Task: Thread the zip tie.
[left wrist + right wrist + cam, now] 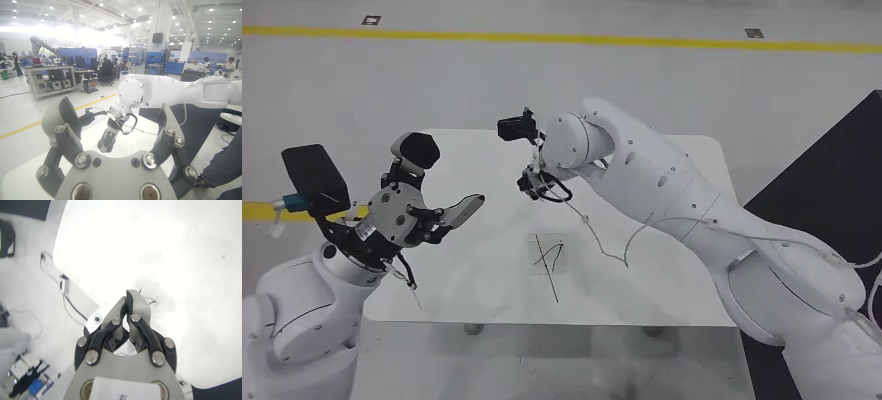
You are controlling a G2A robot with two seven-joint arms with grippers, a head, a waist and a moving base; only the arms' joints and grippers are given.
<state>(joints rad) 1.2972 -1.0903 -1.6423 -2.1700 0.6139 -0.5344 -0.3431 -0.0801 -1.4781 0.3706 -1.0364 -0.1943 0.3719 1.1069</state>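
Note:
Black zip ties [549, 258] lie crossed on the white table [642, 290], near its middle. My right gripper [531, 187] hangs above the table, behind and slightly left of the ties. It is shut, with nothing visible between its fingers [132, 300]. Thin black ends of a zip tie [152, 302] show just past its tips. My left gripper [442, 180] is raised over the table's left edge, wide open and empty. In the left wrist view its fingers [68, 113] frame the shut right gripper [106, 142] some way beyond.
A thin pale cable [607, 245] droops from the right arm, close over the table beside the ties. A dark panel [832, 170] stands off the table's right side. Bare tabletop [170, 256] stretches around the ties.

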